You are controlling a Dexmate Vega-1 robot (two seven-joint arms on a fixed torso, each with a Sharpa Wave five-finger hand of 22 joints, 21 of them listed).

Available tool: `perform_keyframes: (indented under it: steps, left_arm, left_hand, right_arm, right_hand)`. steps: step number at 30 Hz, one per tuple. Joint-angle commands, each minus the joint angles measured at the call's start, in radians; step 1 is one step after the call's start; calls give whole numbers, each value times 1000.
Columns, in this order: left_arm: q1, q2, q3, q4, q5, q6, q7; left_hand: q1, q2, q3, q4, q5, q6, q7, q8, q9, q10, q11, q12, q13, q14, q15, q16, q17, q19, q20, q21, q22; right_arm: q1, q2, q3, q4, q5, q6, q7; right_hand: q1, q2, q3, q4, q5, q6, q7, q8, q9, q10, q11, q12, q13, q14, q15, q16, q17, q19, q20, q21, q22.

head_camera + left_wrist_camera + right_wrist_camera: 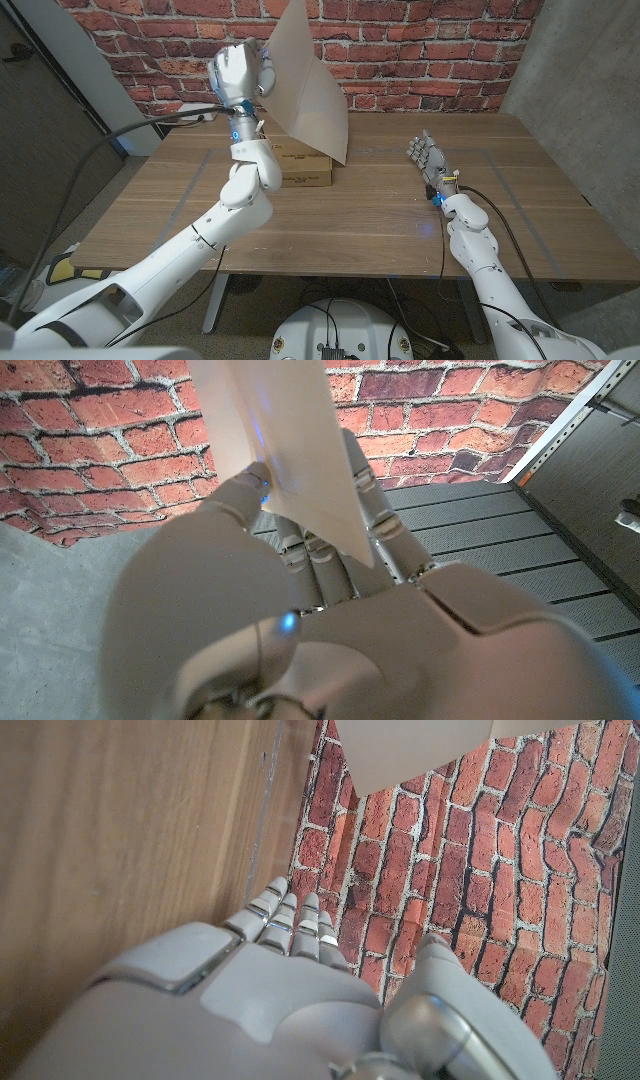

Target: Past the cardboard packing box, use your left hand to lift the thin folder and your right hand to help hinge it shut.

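My left hand is raised high over the table's back left and pinches the thin pale folder by its edge. The folder hangs in the air bent along a crease, its lower corner reaching down just above the cardboard box. In the left wrist view the folder runs between the thumb and fingers of that hand. My right hand stands at the table's right side, fingers straight and apart, holding nothing, well to the right of the folder. The right wrist view shows its fingers beside the wooden tabletop.
The flat cardboard box lies at the back middle of the wooden table. A red brick wall stands behind the table, with a grey concrete wall at the right. Cables hang at the left.
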Motion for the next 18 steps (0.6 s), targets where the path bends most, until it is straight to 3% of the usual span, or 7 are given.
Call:
perform_keyframes:
  steps: [1,18]
  left_arm:
    - [-13,-54,-28,11,57,-94,15]
    - [-42,-114,-47,-11,76,-175,-3]
  left_hand:
    - [-5,2,0,5,5,64,55,4,2,37,-47,4,5,-2,-6,5,6,-7,-106,11,2]
    - [-10,-4,7,7,11,67,51,0,8,36,-52,4,9,-1,-7,3,21,-14,-110,35,-4]
  right_arm:
    - [0,2,-4,16,-9,-6,7]
    - [11,4,-5,27,-7,-12,37]
  right_hand:
    - [-14,-8,-7,4,-1,11,26,5,2,12,2,7,3,13,1,6,4,10,2,2,3]
    - [-39,-42,-32,6,-2,28,32,7,2,28,11,11,3,28,9,9,5,23,11,5,2]
